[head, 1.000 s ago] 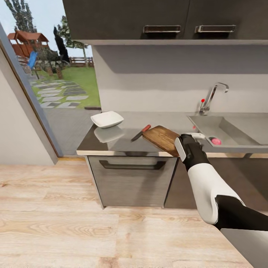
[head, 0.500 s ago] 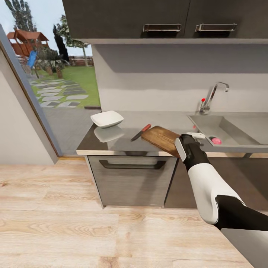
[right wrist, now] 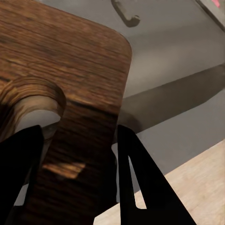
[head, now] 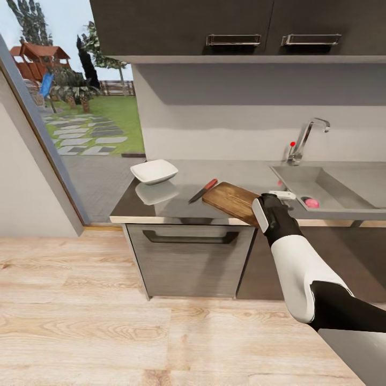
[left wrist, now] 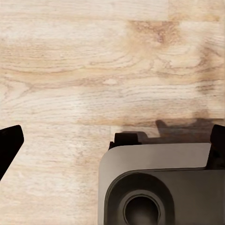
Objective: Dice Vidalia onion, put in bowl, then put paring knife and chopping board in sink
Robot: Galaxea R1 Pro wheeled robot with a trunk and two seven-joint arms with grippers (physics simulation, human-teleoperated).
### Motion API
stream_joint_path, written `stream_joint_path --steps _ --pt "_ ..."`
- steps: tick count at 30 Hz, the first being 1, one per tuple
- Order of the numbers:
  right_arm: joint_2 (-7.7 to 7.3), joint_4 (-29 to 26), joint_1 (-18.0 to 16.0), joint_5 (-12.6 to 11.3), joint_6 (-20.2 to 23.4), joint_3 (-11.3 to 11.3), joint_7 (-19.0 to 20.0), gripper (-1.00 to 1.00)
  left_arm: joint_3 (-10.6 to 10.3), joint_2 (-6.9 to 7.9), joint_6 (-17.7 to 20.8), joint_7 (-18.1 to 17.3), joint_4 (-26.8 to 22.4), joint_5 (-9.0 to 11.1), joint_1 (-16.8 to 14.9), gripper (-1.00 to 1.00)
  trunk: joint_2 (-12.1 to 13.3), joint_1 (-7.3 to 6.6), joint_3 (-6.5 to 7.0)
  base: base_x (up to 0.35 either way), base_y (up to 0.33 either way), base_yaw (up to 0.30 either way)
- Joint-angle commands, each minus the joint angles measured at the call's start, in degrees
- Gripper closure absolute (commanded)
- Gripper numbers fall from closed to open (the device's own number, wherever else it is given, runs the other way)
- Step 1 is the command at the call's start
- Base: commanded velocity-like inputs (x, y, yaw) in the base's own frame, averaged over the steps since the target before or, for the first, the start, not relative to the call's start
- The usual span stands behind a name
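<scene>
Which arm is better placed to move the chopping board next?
The right. Its gripper already straddles the chopping board at the slot end, while the left gripper points at the floor.

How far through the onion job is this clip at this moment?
Nothing looks finished. A pink object lies in the sink, the bowl is empty and the paring knife lies on the countertop. In hand: the right gripper straddles the chopping board at its handle end. Left: all steps.
</scene>
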Motion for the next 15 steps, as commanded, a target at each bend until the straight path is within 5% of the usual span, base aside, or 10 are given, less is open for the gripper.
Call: stream_joint_path --steps 1,15 --pt "0.02 2.41 -0.02 0.1 0.7 -0.24 -0.11 1.0 0.03 -0.01 -0.17 0.02 0.01 0.13 -0.02 -1.0 -0.02 0.0 -0.06 0.0 0.0 0.0" --pt "-0.01 2.39 -0.01 0.1 0.74 -0.36 -0.12 1.0 0.04 -0.04 -0.17 0.02 -0.07 0.13 -0.02 -1.0 -0.02 0.0 -0.06 0.0 0.0 0.0"
